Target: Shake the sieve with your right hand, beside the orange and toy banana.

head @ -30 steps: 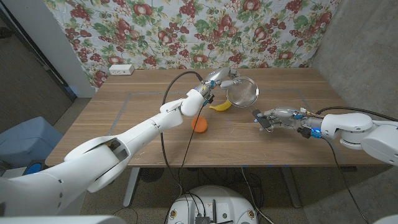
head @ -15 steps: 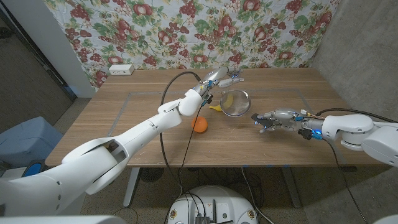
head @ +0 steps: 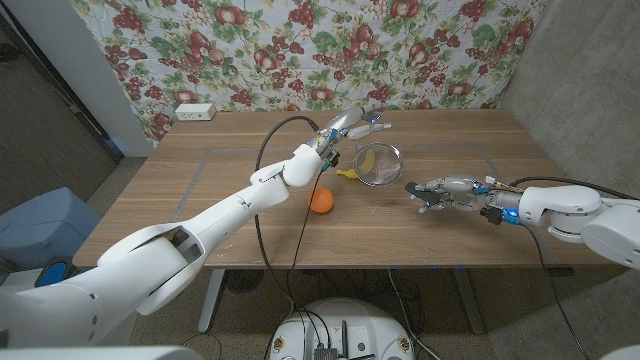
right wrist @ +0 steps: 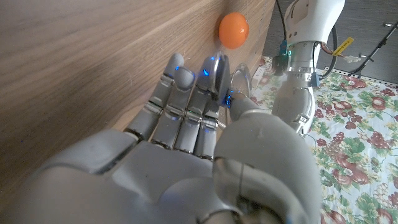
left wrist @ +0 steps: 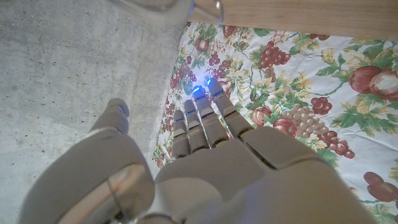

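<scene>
A bright orange round fruit (head: 321, 201) and a yellow toy banana (head: 366, 160) lie on the brown wood-grain worktop (head: 220, 200), with a silver wire-mesh sieve held above it; behind hangs a white cloth printed with red fruit and green leaves (head: 300, 50).

Both arms reach out over the worktop.
The left hand (head: 358, 124) has its fingers extended and empty; the right hand (head: 437, 189) is low, fingers closed round the sieve's handle.

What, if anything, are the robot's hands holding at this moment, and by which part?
The sieve, by its handle: the left hand is stretched out empty beside the sieve, and the right hand is holding it.
</scene>
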Robot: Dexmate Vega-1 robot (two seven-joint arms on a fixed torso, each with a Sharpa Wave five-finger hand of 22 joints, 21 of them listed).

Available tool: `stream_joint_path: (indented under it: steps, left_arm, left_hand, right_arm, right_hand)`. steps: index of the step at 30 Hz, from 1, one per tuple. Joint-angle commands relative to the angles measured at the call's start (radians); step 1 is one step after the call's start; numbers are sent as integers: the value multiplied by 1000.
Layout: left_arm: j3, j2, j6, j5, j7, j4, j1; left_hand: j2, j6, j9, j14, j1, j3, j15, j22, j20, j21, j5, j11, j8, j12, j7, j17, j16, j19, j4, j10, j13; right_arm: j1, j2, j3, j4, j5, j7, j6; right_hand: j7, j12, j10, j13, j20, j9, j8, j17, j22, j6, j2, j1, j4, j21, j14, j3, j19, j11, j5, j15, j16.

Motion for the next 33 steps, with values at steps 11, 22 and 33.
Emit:
stream_joint_path:
  steps: [11, 22, 33]
  left_arm:
    - [-80, -20, -154, -133, 40, 42, 64]
    - [-126, -44, -273, -197, 47, 100, 93]
    - [-166, -70, -331, -297, 2, 134, 119]
  left_hand:
    - [32, -32, -1, -75, -52, 10, -5, 2, 13, -8, -4, 4, 8, 4, -39, 3, -5, -4, 10, -76, -24]
    - [67, -28, -3, -78, -78, 17, 5, 2, 23, -5, -6, 4, 12, 12, -56, 6, 5, 8, 25, -80, -37]
    - [93, -22, -6, -121, -106, 25, 0, 2, 19, -7, -9, -2, 14, 15, -57, 5, -3, 11, 35, -89, -52]
  right_arm:
    - [19, 30, -25, 52, 31, 15, 44]
    - [69, 32, -72, 92, 52, 29, 47]
    - [69, 42, -80, 107, 63, 19, 82]
  right_hand:
    - [7, 8, 24, 5, -18, 27, 12, 3, 5, 0, 25, 44, 4, 30, 9, 4, -10, -40, 3, -85, 13]
    - [10, 11, 25, 3, -17, 44, 17, 4, 6, 0, 23, 55, 1, 52, 10, 4, -13, -39, 3, -86, 23]
    - [9, 13, 24, 2, -16, 47, 15, 3, 6, 2, 23, 59, 3, 66, 9, 3, -16, -39, 3, -86, 29]
